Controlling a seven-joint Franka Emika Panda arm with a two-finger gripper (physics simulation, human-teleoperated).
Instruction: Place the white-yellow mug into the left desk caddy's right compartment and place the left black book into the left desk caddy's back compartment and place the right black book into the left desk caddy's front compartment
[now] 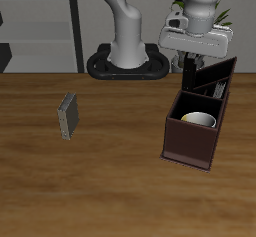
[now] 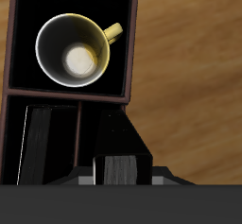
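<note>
The white-yellow mug (image 1: 198, 120) (image 2: 76, 53) stands upright inside the right compartment (image 2: 38, 6), the wide square section of the left desk caddy (image 1: 190, 146) (image 2: 131, 58). My gripper (image 1: 203, 63) (image 2: 123, 166) hangs low over the caddy's narrow slots farther back. It is shut on a dark slab, the right black book (image 2: 118, 133), which is still above one narrow slot. In the exterior view this book shows as a black upright slab at the caddy's back left edge. Another book (image 1: 68, 116), a grey one, stands alone on the table, far from the caddy.
The robot's base (image 1: 128, 66) sits at the back of the table, beside the caddy. The other narrow slot (image 2: 47, 143) looks dark with a thin pale line along one wall. Light grey shelving stands behind the table.
</note>
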